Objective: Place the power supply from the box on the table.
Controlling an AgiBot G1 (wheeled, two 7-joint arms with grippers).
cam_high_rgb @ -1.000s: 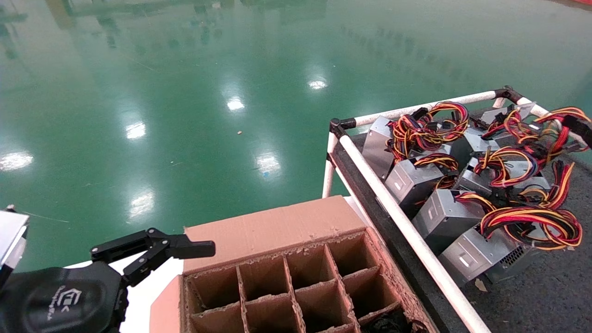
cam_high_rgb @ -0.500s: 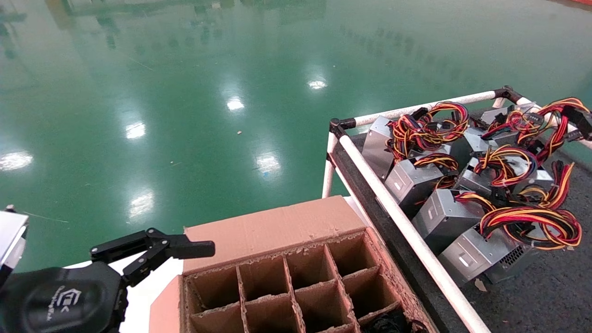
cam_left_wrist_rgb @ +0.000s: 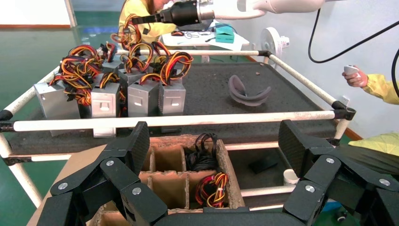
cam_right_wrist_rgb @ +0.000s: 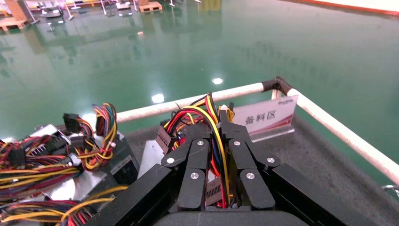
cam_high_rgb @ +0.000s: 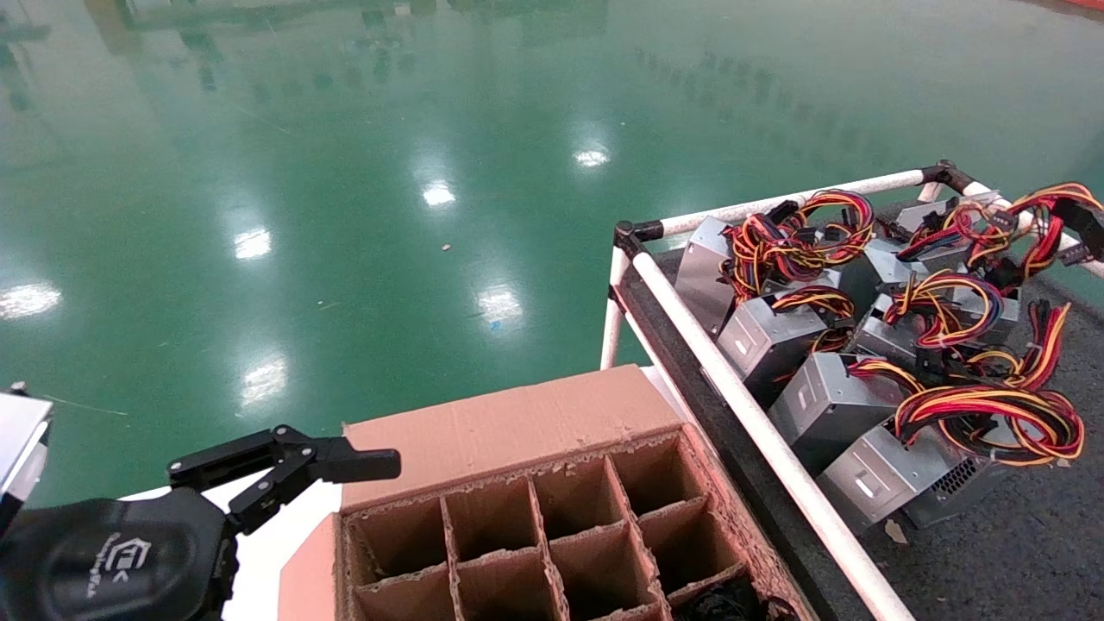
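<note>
The grey metal power supply with its bundle of red, yellow and black cables (cam_right_wrist_rgb: pixel 207 127) hangs from the right gripper (cam_right_wrist_rgb: pixel 217 155) by those wires. The right wrist view shows this plainly: the black fingers (cam_right_wrist_rgb: pixel 195 155) are pressed together on the cable bundle, above the far part of the dark grey rough-textured table framed by white tubular rails (cam_right_wrist_rgb: pixel 324 165). A white sign card with red print (cam_right_wrist_rgb: pixel 266 117) stands on the table against the far rail, seen in this view only. In the head view the gripper's black fingertips show with the lifted cable bundle (cam_high_rgb: pixel 1035 228) at the right edge, over the table (cam_high_rgb: pixel 1018 552).

On the table lie rows of grey power supplies with coiled cables (cam_high_rgb: pixel 828 405), close together along its left rail. The left wrist view adds a dark grey curved piece (cam_left_wrist_rgb: pixel 248 93) lying apart on the table's bare middle, and the right arm (cam_left_wrist_rgb: pixel 211 10) reaching in from above.

The large brown cardboard box with frayed dividers (cam_high_rgb: pixel 552 535) stands just beside the table's left rail. From the head most cells look vacant, with something dark in one near cell; the left wrist view shows black cables (cam_left_wrist_rgb: pixel 202 153) and coloured cables (cam_left_wrist_rgb: pixel 211 188) in two cells.

The left gripper (cam_left_wrist_rgb: pixel 214 146) hovers beside the box, its jaws spread wide with nothing between them, over the glossy green floor (cam_high_rgb: pixel 345 172).
</note>
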